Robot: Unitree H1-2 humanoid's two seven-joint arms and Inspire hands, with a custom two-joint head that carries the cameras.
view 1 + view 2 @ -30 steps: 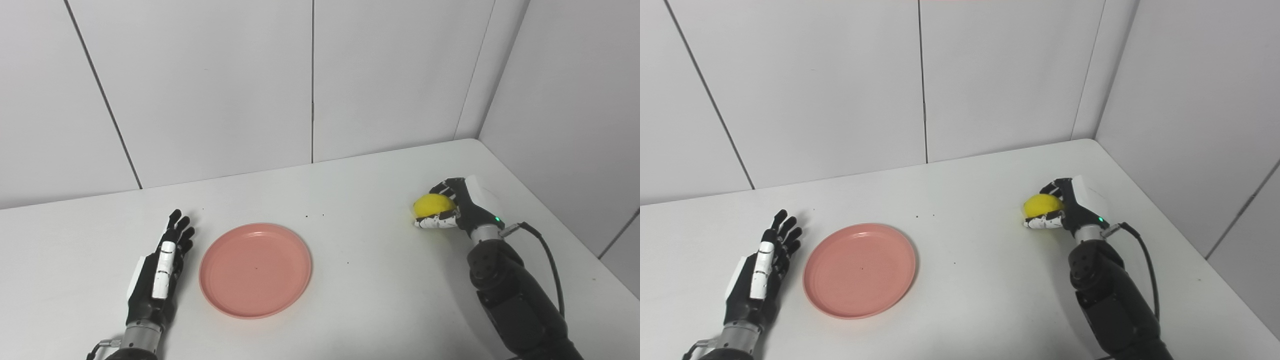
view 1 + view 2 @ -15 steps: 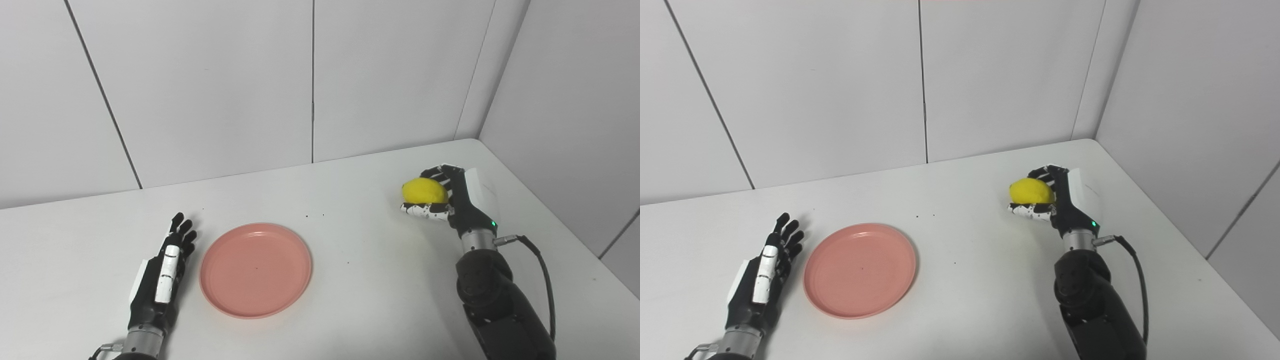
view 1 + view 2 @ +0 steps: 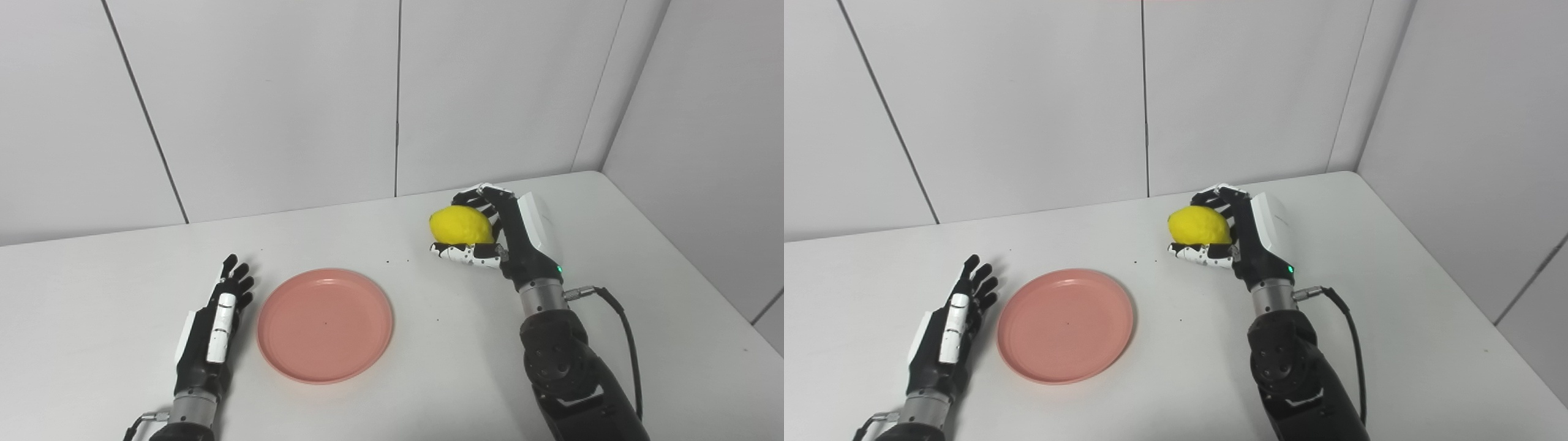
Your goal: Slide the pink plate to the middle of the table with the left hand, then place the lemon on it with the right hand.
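Observation:
The round pink plate (image 3: pixel 325 324) lies flat on the white table (image 3: pixel 110 288), a little left of centre, with nothing on it. Just left of its rim my left hand (image 3: pixel 211 327) rests open on the table, fingers straight and apart, not touching the plate. My right hand (image 3: pixel 499 236) is shut on the yellow lemon (image 3: pixel 460 225) and holds it in the air, above the table to the right of the plate. Fingers curl over the lemon's top and the thumb sits under it.
White wall panels close the table at the back and along the right side. A black cable (image 3: pixel 621 324) loops from my right wrist. A few dark specks (image 3: pixel 398 260) dot the table behind the plate.
My right hand has lifted the lemon off the table and carried it left toward the plate. The left hand has stayed about where it was. The camera has shifted a little.

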